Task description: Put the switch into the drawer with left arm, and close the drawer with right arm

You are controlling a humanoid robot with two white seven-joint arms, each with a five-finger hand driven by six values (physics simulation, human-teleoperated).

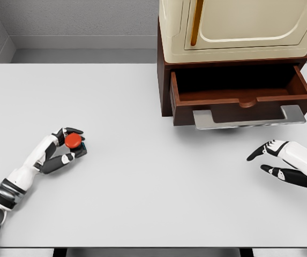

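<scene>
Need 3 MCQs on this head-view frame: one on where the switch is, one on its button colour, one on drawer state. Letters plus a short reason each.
1. Where is the switch?
A. inside the drawer
B. at the left hand, on the table's left part
C. on top of the cabinet

2. What colour is the switch's button?
A. red
B. yellow
C. white

3. What state is the drawer in?
A. pushed fully shut
B. taken out and lying on the table
C. pulled open, inside showing

Key:
1. B: the left hand has its fingers curled round the switch near the table surface, far left of the drawer.
2. A: the round cap shows red above a dark base.
3. C: the drawer front with its grey handle juts out from the brown cabinet, and the hollow is in view. The right hand hovers open below it, holding nothing.
</scene>
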